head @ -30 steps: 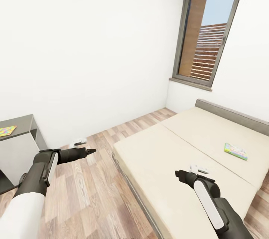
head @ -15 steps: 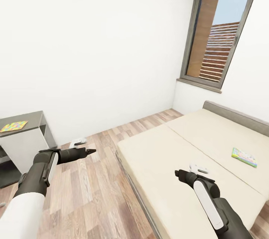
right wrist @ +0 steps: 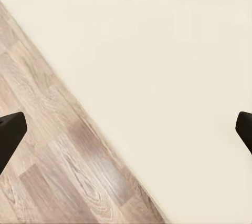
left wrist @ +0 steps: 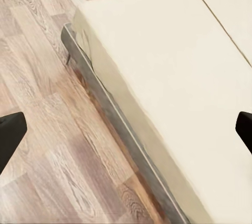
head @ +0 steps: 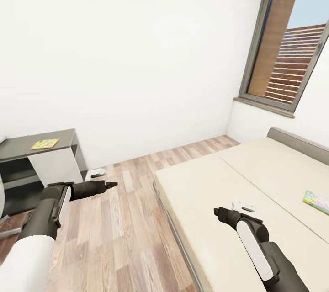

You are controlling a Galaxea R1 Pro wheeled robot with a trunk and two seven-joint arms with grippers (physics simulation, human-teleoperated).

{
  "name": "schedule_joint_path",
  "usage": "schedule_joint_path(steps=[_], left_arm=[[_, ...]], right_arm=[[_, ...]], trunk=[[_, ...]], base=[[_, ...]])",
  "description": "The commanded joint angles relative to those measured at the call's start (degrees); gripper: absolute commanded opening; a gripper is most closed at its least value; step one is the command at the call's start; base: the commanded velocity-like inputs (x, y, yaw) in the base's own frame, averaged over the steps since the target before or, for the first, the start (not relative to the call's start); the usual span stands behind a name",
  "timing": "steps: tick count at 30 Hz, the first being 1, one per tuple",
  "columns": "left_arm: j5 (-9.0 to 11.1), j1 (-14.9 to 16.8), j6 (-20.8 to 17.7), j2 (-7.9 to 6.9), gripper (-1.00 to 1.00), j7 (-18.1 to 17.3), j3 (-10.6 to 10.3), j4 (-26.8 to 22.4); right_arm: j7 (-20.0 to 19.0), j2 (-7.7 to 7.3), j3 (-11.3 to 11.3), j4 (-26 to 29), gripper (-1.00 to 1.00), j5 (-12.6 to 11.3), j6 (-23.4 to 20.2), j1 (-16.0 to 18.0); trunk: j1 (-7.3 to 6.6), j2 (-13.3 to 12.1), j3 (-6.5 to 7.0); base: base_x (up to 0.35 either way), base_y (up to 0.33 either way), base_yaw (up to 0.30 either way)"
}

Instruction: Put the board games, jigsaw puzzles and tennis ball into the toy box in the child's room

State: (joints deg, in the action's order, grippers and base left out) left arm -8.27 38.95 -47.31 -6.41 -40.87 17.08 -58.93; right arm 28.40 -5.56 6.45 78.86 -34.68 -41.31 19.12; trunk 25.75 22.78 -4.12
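Observation:
One board game (head: 316, 201), a thin flat box with bright print, lies on the beige bed (head: 237, 191) at the head view's right edge. A jigsaw puzzle (head: 45, 144) of small coloured pieces rests on a dark grey side unit (head: 27, 150) at the left. My left gripper (head: 109, 185) hangs over the wood floor, open and holding nothing; its fingertips (left wrist: 8, 134) stand far apart in the left wrist view. My right gripper (head: 218, 213) hovers over the bed's near part, open as well, with one of its dark fingertips (right wrist: 9, 129) at the picture's edge.
Wood-plank floor (head: 123, 219) runs between the side unit and the bed. The bed's dark frame edge (left wrist: 105, 113) passes under the left gripper. A white wall stands ahead, and a tall window (head: 292, 54) sits at the right above the bed.
The camera has swung left: the board game and window slid toward the right edge, and more of the side unit with the puzzle came in. Both arms hold the same pose.

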Motion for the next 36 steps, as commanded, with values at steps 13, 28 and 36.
schedule_joint_path(steps=[13,28,36], left_arm=[[-0.6,0.07,-0.16,0.08,1.0,-0.56,0.14,-0.05],[-0.53,0.07,-0.15,0.16,1.0,-0.67,0.12,-0.06],[-0.52,0.07,-0.15,0.13,1.0,-0.69,0.14,-0.13]], right_arm=[[0.43,0.06,0.14,0.07,1.0,-0.61,-0.01,0.04],[0.43,1.85,0.18,-0.02,1.0,-0.53,0.0,0.08],[0.49,1.88,0.21,-0.02,1.0,-0.5,-0.01,0.07]], trunk=[[0.03,0.14,-0.14],[0.03,0.14,-0.14],[0.03,0.14,-0.14]], base=[[-0.111,-0.009,0.013],[-0.101,-0.042,0.172],[-0.061,-0.026,0.291]])
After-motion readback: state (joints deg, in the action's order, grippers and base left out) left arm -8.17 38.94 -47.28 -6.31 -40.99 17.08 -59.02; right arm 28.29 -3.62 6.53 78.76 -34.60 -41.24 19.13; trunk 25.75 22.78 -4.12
